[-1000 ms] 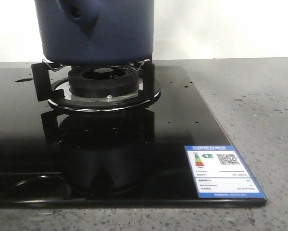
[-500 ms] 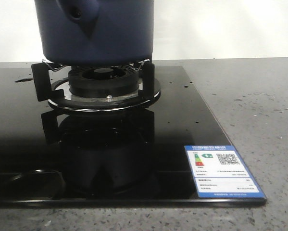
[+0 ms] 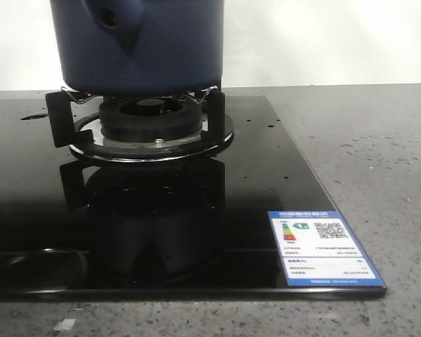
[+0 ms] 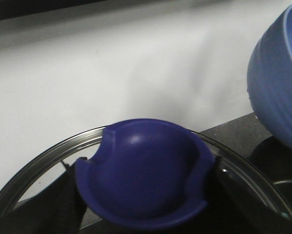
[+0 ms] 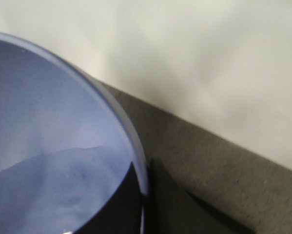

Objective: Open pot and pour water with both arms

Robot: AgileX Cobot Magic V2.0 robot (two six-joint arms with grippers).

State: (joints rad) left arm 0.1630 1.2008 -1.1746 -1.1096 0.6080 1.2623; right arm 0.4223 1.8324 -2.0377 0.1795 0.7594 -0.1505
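One pot point(image 3: 143, 45) on one burner point(image 3: 150, 119); left pincer point(image 4: 146, 195) pinching one lid knob point(image 4: 143, 180); right unclear.

large round dark navy-blue matte pot point(image 3: 143, 45) | glossy black glass cooktop point(image 3: 27, 203) mirroring dark shapes | speckled grey stone tabletop point(image 3: 368, 151) | blue-bordered white label point(image 3: 325, 247) with green-red arrows and QR code | lighter periwinkle-blue ribbed bowl point(image 4: 277, 92) | clear glass lid point(image 4: 33, 165) with deep-blue knob point(image 4: 143, 178)
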